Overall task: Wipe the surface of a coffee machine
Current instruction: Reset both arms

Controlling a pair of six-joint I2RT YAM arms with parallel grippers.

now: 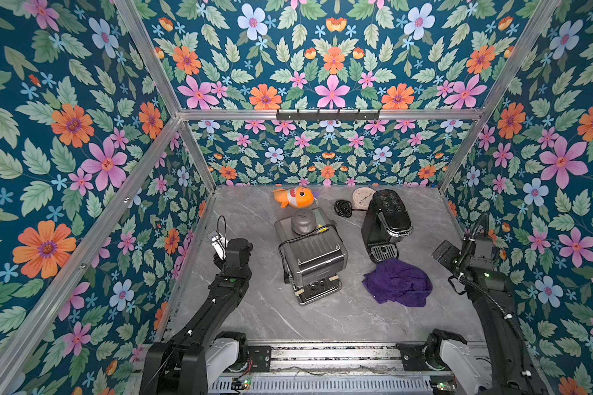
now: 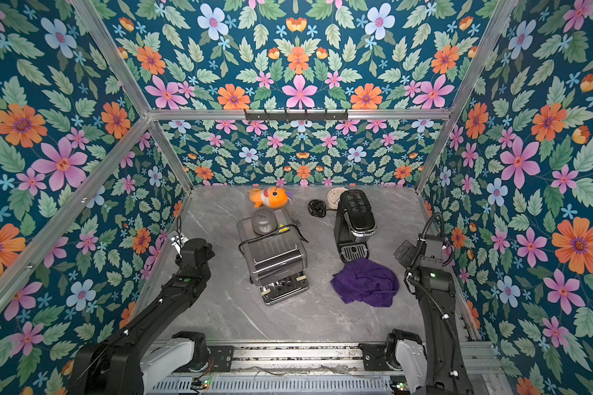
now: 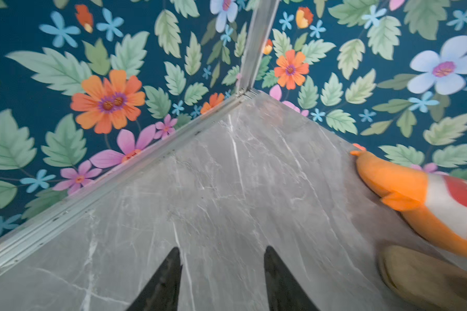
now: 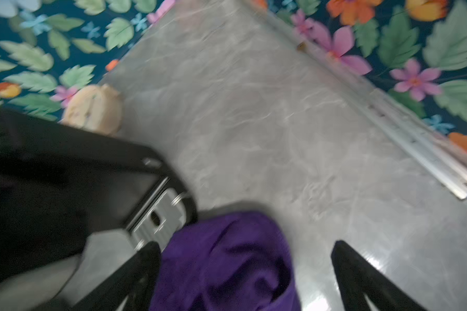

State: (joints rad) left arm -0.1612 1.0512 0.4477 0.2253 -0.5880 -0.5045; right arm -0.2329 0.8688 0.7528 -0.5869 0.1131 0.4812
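**Inspector:** Position of the task items?

**Assessor:** The purple cloth (image 1: 397, 282) lies crumpled on the marble tabletop (image 1: 322, 318), against the drip-tray end of the black coffee machine (image 1: 386, 222). A grey espresso machine (image 1: 310, 254) stands near it, toward the left arm.

**Inspector:** Right gripper (image 4: 246, 243)?

**Assessor:** Its fingers are spread wide and grip nothing. In the wrist view the cloth's edge shows between them, unpinched.

**Inspector:** Left gripper (image 3: 223, 249)?

**Assessor:** Its fingers are parted and empty, over bare tabletop near the far left corner. An orange fish toy (image 1: 295, 197) lies by the back wall.
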